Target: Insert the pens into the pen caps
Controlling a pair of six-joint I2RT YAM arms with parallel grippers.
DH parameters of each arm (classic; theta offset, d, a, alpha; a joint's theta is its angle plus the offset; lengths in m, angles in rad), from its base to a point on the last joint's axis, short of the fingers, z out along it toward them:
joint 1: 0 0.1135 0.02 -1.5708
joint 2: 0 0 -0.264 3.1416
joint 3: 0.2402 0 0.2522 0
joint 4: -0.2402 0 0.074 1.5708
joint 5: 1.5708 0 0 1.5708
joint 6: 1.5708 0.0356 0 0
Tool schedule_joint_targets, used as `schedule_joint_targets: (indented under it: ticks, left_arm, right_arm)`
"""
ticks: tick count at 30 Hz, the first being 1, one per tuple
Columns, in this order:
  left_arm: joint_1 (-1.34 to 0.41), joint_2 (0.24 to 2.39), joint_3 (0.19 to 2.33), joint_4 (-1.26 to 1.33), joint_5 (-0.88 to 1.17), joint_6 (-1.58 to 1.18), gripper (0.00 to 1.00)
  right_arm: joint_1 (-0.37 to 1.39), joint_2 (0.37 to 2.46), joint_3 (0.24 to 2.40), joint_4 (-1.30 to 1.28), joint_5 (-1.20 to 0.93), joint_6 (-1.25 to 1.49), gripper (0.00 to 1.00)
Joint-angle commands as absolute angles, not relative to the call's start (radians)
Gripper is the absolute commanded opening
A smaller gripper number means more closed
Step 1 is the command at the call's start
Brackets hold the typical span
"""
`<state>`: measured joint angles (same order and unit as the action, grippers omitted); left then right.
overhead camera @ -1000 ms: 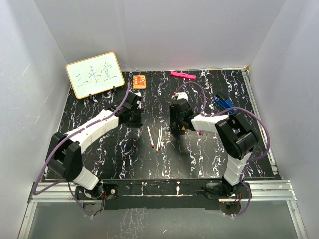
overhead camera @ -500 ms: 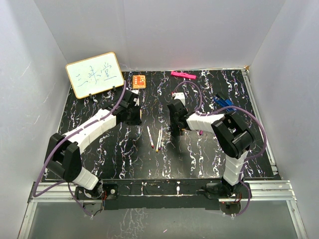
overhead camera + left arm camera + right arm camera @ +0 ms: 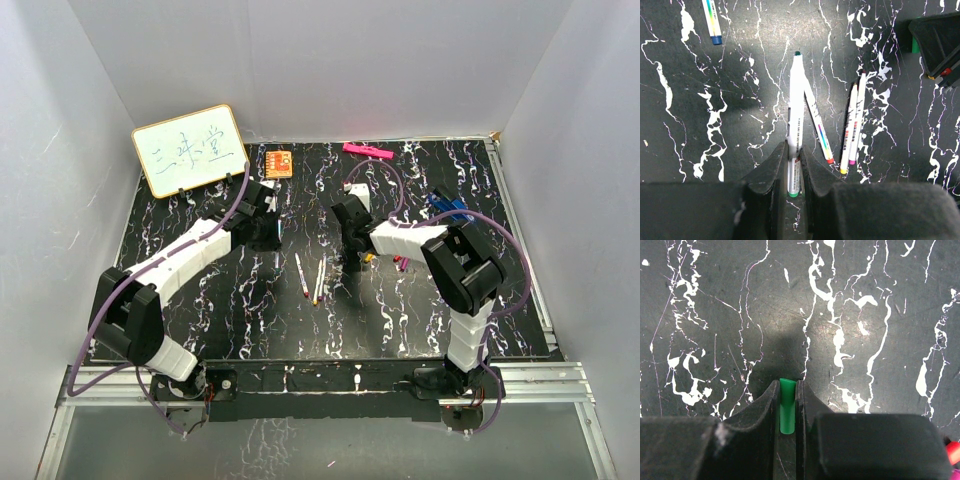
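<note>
My left gripper (image 3: 794,156) is shut on a white pen with a green end (image 3: 795,110); the pen points forward, above the table. Three more pens lie to its right, with red (image 3: 818,132), yellow (image 3: 849,130) and pink (image 3: 858,122) ends. A blue-ended pen (image 3: 711,20) lies at the upper left. My right gripper (image 3: 786,390) is shut on a green cap (image 3: 786,405), down at the table. In the top view the left gripper (image 3: 262,225) and right gripper (image 3: 350,240) face each other over the loose pens (image 3: 310,279). Yellow, red and purple caps (image 3: 398,262) lie by the right arm.
A whiteboard (image 3: 190,150) stands at the back left. An orange object (image 3: 279,162), a pink bar (image 3: 367,151) and a blue clip-like object (image 3: 447,205) lie along the back and right. White walls enclose the black marbled table (image 3: 200,300).
My right gripper has closed on the green cap. My left gripper has shifted slightly back with the pen. The loose pens have not moved.
</note>
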<state>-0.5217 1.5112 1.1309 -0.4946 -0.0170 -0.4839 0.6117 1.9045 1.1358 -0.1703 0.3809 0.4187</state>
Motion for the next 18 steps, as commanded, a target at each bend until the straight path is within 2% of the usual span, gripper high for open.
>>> schedule_joint_targets:
  ticks: [1, 10, 18]
  left_arm:
    - [-0.513, 1.477, 1.128, -0.485, 0.003, -0.474, 0.00]
    - [-0.513, 1.442, 1.066, -0.344, 0.052, -0.433, 0.00]
    - [-0.522, 1.393, 0.937, -0.076, 0.163, -0.476, 0.00]
  right_arm:
    - [0.611, 1.946, 1.129, -0.330, 0.359, 0.443, 0.00]
    - [0.610, 1.814, 1.243, -0.172, 0.395, 0.413, 0.00]
    - [0.610, 1.618, 1.134, 0.171, 0.346, 0.339, 0.00]
